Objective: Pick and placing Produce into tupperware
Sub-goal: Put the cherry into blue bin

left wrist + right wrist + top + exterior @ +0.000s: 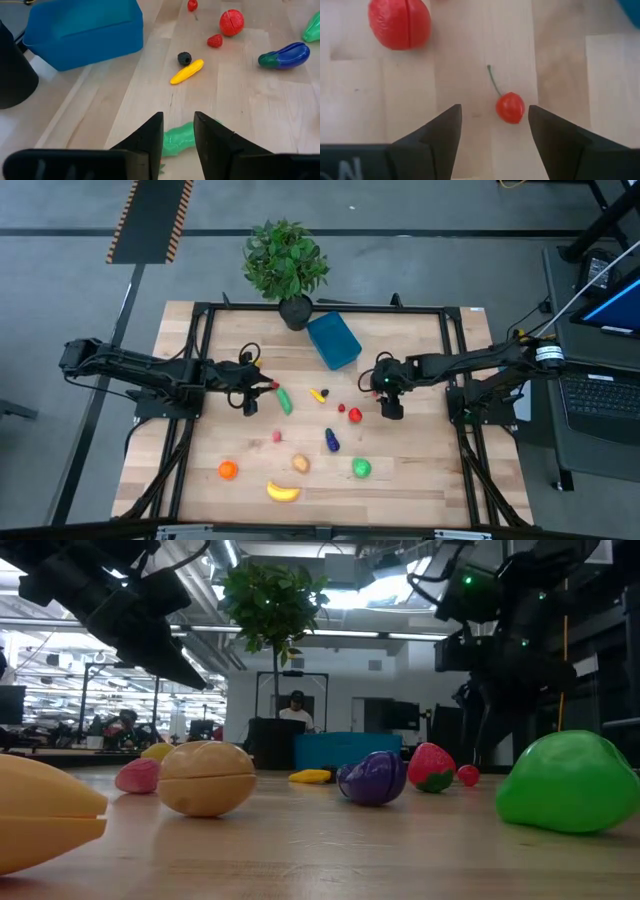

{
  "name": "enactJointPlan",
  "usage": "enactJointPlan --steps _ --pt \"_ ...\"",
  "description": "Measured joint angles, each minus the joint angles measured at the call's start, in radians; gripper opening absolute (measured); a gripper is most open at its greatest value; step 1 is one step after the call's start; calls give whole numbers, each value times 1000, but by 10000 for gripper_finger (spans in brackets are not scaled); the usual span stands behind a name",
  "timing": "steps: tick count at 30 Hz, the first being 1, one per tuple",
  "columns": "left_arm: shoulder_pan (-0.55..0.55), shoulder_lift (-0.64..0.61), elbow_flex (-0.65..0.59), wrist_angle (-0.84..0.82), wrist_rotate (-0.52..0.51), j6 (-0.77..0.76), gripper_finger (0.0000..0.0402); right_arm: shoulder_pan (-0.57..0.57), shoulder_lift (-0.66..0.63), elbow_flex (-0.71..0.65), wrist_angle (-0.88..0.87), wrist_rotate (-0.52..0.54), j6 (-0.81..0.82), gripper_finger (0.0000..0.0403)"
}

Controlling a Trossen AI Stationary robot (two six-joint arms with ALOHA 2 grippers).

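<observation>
From above, the wooden worktop (420, 480) carries the blue tupperware (333, 340) near its far edge, just beside the potted plant (287, 265), with the produce spread over the middle and near side: a green cucumber (285, 401), a small yellow piece (318, 394), a red strawberry (355, 415), a purple eggplant (331, 441), a tan potato (300, 464), a green bell pepper, an orange (228, 470) and a yellow banana (283, 492). The left gripper (262, 388) hangs just beside the cucumber; the right gripper (390, 408) sits near the strawberry. At table height the potato (207, 778), eggplant (372, 778), strawberry (431, 767) and green pepper (567, 784) lie in a row before the tupperware (348, 750), and people sit at desks in the room behind. The left wrist view shows the left gripper (178, 130) with its fingers standing narrowly apart, over the end of the cucumber (180, 140) but not clamped on it; the tupperware (82, 31) lies well beyond. The right wrist view shows the right gripper (495, 117) with its fingers spread wide on either side of a red cherry (510, 107) lying on the wood, touching neither.
</observation>
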Motion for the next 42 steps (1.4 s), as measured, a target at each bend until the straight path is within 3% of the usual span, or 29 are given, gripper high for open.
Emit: enactJointPlan --steps 12,23,42 --pt "0 0 0 0 0 0 82 -17 116 -1 67 3 -19 232" --pt "0 0 0 -1 0 0 73 -18 128 -1 64 3 -26 232" --pt "0 0 0 -1 0 0 106 -17 128 -1 37 37 -46 232"
